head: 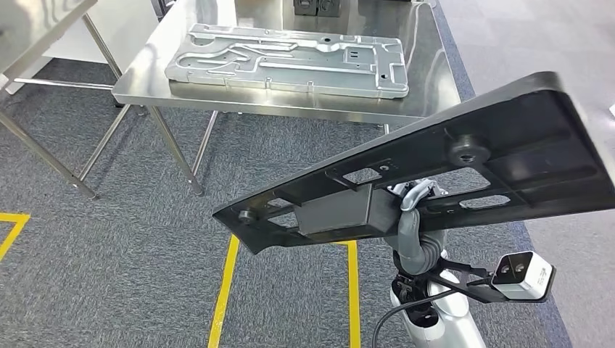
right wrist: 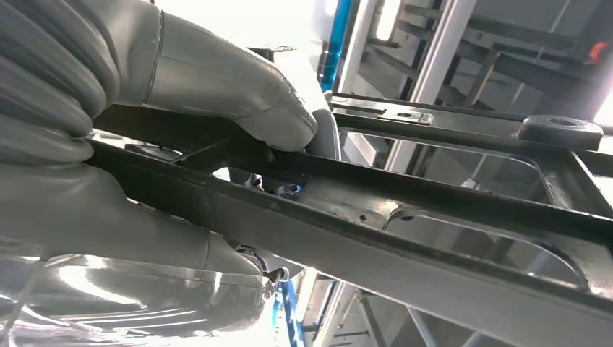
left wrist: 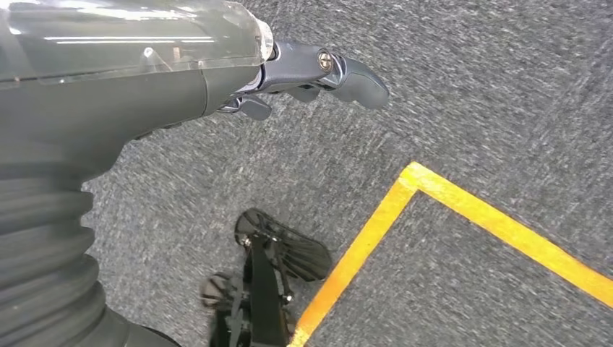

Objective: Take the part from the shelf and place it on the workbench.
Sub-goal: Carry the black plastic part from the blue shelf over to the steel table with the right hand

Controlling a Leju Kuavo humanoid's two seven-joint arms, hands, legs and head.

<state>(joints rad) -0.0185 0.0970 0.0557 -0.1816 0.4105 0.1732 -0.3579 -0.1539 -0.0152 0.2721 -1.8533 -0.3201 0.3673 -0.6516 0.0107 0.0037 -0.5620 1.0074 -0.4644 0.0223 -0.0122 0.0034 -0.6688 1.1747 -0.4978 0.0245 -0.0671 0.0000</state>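
The part is a long black frame [head: 435, 167] with cut-outs and a boxy block on its underside. It hangs tilted in the air across the lower right of the head view, short of the workbench. My right hand [head: 413, 217] grips it from below near its middle. In the right wrist view my thumb [right wrist: 238, 94] presses on a rail of the black frame [right wrist: 434, 217]. The steel workbench [head: 428, 80] stands ahead. My left hand [left wrist: 289, 72] hangs over the grey carpet with its fingers apart and nothing in it.
A large silver cast plate [head: 290, 61] lies across the workbench top. A second steel table [head: 29, 29] stands at the far left, its legs on the carpet. Yellow tape lines [head: 225, 290] mark the floor in front of me.
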